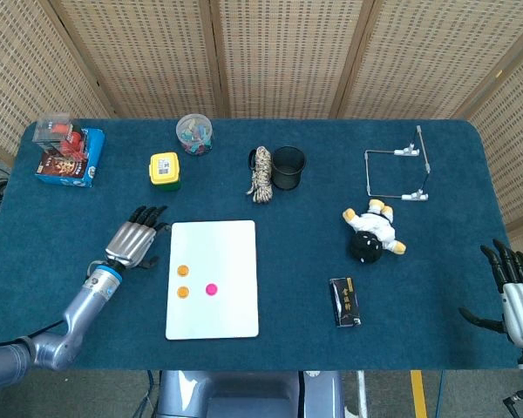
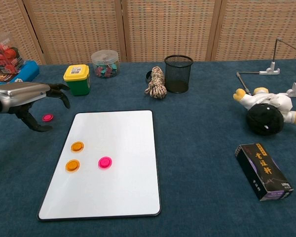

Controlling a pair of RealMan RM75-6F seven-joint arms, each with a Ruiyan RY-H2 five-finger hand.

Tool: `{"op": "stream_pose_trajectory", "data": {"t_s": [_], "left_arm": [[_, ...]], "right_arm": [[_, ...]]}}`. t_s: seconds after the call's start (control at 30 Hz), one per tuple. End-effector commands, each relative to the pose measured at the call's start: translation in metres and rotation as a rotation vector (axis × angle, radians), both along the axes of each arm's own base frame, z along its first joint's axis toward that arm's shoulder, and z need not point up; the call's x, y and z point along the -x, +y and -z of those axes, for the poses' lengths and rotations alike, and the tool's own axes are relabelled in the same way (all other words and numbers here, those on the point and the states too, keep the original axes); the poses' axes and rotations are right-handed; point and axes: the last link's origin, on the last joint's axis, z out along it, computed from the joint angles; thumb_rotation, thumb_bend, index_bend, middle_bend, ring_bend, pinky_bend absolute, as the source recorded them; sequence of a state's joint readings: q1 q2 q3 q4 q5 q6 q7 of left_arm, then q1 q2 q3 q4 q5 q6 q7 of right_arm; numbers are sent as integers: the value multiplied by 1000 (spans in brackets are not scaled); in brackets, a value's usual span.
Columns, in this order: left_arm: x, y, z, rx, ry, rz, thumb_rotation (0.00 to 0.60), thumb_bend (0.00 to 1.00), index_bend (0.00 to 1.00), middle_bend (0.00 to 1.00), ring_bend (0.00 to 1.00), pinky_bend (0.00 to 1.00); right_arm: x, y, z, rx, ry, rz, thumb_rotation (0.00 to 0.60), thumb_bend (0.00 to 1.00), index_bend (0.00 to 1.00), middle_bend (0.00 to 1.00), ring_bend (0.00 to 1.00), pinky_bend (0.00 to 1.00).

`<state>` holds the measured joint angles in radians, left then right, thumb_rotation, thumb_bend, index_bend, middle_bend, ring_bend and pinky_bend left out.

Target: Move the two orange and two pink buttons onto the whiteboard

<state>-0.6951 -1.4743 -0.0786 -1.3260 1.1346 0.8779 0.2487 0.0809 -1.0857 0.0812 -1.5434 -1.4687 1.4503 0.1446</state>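
Observation:
The whiteboard [image 1: 229, 248] [image 2: 121, 131] lies left of the table's middle. On its left part sit two orange buttons [image 1: 182, 270] [image 1: 182, 292] [image 2: 77, 146] [image 2: 72, 165] and one pink button [image 1: 211, 288] [image 2: 105, 162]. A second pink button [image 2: 48, 117] rests on the blue cloth left of the board; the head view hides it under my left hand. My left hand [image 1: 135, 240] [image 2: 27, 98] hovers just over that button, fingers apart, holding nothing. My right hand [image 1: 514, 287] stays at the table's right edge, fingers spread and empty.
A yellow-lidded green box [image 2: 77, 79], a jar of clips [image 2: 105, 63], a coiled rope [image 2: 157, 82] and a black mesh cup [image 2: 178, 73] stand behind the board. On the right are a toy penguin [image 2: 264, 111], a black box [image 2: 264, 171] and a wire stand [image 2: 278, 64]. A blue box [image 2: 10, 76] sits far left.

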Motion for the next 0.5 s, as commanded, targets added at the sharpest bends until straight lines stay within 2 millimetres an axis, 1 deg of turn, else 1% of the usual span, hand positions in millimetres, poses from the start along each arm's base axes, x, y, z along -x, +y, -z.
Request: {"op": "stream_pose_trajectory", "data": {"t_s": [0.03, 0.3, 0.5], "left_arm": [[23, 14, -8, -20, 11, -60, 600, 336, 250, 0, 0, 0], [44, 32, -6, -23, 39, -112, 600, 343, 250, 0, 0, 0], [52, 39, -4, -33, 48, -132, 600, 351, 269, 0, 0, 0]], "right_arm": [[0, 0, 0, 0, 3, 0, 600, 0, 0, 0, 0, 0], [1, -1, 1, -2, 5, 8, 600, 0, 0, 0, 0, 0], [1, -2, 0, -4, 5, 10, 600, 0, 0, 0, 0, 0]]}}
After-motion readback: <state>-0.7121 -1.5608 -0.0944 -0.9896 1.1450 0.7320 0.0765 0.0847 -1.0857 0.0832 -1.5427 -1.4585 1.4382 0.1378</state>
